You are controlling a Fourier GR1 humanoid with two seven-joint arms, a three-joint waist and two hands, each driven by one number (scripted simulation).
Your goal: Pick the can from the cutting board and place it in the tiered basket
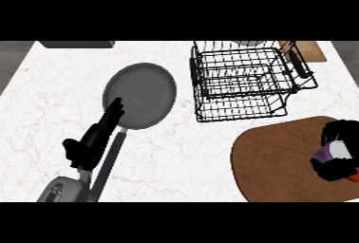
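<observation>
At the right near edge, over the brown cutting board (pixel 280 161), we see our right robot hand (pixel 338 152) curled round the purple-and-white can (pixel 331 153). Our left robot hand (pixel 95 137) rests with fingers straight over the frying pan (pixel 140 95) handle on the table (pixel 182 152), with the tiered basket (pixel 242 80) far right.

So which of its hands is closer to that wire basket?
The right hand. It sits below and right of the wire basket, curled round the can over the cutting board. The left hand rests farther off, over the pan's handle.
</observation>
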